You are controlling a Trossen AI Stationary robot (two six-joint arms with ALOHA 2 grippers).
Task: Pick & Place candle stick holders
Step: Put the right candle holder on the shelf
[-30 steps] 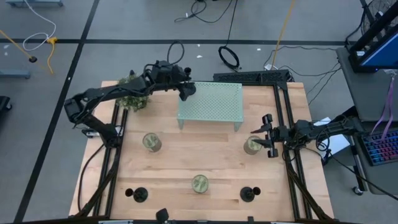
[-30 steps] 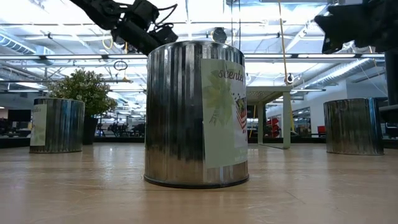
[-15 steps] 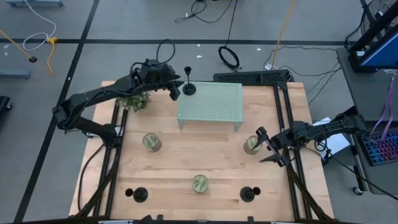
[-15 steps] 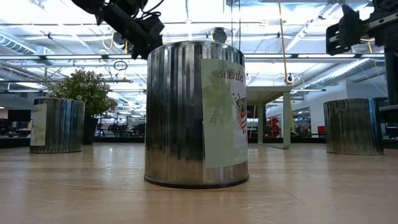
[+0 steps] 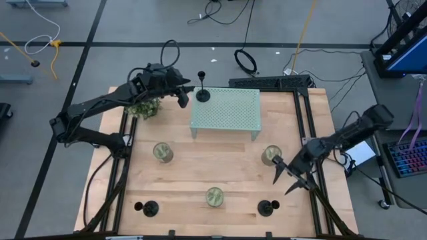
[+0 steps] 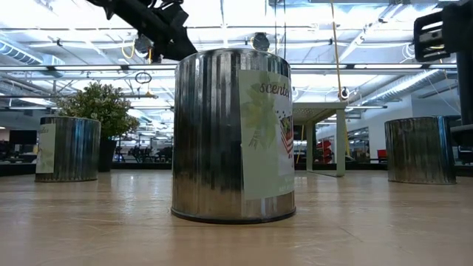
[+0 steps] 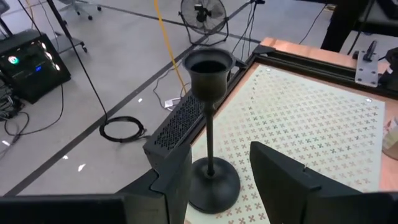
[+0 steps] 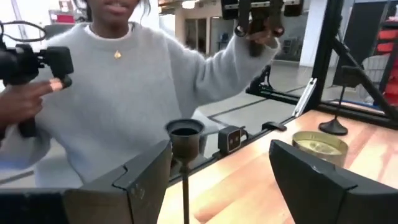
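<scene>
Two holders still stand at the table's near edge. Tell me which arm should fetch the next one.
Right. The right pincer is open just short of the near-right candle stick holder, whose cup shows between its fingers in the right wrist view. The left pincer is far off, beside the holder on the green rack.

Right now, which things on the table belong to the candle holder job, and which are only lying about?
For the job:
- candle stick holder on the mesh rack
- candle stick holder at the front left
- candle stick holder at the front right
- mesh rack
- left gripper, right gripper, both with jaws open

Lying about:
- three greenish-gold jars
- small potted plant
</scene>
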